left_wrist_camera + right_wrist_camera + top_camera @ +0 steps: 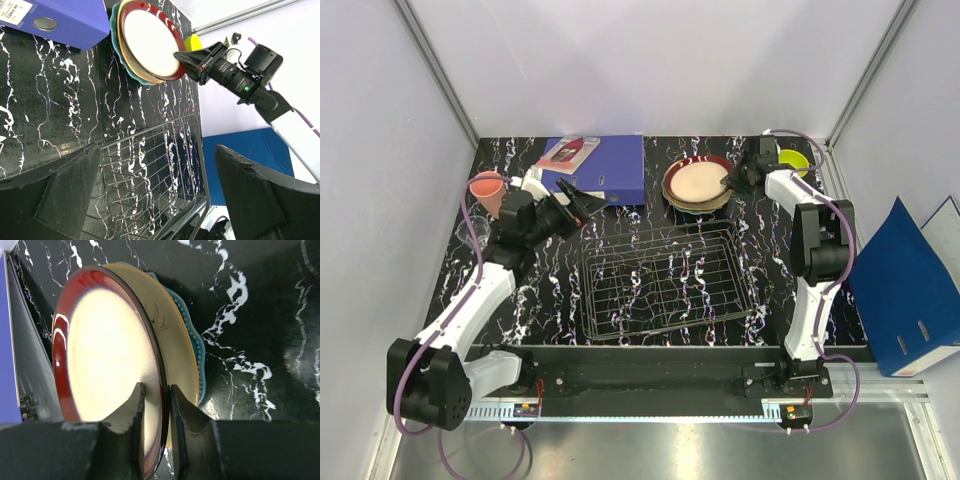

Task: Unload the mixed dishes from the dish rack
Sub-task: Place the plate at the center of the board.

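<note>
Left tool [582,203] is spread wide open, its arm angled inward. Right tool [156,392] is clamped on the red-rimmed plate [100,350] edge, arm stretched way out.

Three plates [698,183], one bowl [794,160], one cup [488,190], one tumbler [470,234] — one rack [665,280], two binders [610,168]

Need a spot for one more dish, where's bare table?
Bare table right of the dish rack, up to the right arm; another strip between the rack and the left arm. Crowded at the back: cup, binder, plate stack, bowl.

The red-rimmed cream plate [100,355] shines glossy; the dish rack [665,285] is metal wire.
</note>
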Tool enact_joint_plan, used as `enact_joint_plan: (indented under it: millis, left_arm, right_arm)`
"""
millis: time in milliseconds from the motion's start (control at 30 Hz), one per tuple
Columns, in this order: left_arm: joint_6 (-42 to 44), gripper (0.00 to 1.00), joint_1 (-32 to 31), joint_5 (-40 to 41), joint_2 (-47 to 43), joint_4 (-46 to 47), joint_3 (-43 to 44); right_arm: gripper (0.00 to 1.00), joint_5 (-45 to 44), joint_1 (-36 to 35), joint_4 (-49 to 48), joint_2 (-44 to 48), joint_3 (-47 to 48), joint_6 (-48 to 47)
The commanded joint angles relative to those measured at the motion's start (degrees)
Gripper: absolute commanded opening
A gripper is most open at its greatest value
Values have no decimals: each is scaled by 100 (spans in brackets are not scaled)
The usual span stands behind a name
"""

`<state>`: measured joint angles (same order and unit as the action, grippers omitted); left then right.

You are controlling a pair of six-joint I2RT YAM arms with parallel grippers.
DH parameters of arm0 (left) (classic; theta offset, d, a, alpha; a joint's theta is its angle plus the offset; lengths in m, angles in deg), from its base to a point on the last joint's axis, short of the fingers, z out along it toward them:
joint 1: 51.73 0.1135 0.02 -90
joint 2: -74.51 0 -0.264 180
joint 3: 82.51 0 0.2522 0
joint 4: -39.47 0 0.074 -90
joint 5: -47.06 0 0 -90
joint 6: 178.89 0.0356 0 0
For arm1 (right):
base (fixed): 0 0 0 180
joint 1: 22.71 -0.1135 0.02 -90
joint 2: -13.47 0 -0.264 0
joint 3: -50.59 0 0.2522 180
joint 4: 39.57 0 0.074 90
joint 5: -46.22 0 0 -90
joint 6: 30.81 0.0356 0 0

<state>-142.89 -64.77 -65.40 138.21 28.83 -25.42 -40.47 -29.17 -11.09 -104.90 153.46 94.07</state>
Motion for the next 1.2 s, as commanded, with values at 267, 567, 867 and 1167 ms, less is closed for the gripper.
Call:
enact_joint_plan:
  millis: [267, 567, 867, 1167]
  left_arm:
    - [-14, 99, 12, -206, 134, 260, -9]
    - [-6, 99, -67, -233, 336, 260, 97]
    - [126, 99, -85, -189, 266, 155, 140]
    - [126, 99, -94, -180, 230, 128, 106]
  right_arm:
    - [4, -66, -128, 223, -450, -192, -288]
    - [62, -603, -154, 479, -354, -226, -464]
    - [71, -1271, -145, 593, 208, -446, -472]
    - [73, -1526, -128, 725, 473, -622, -622]
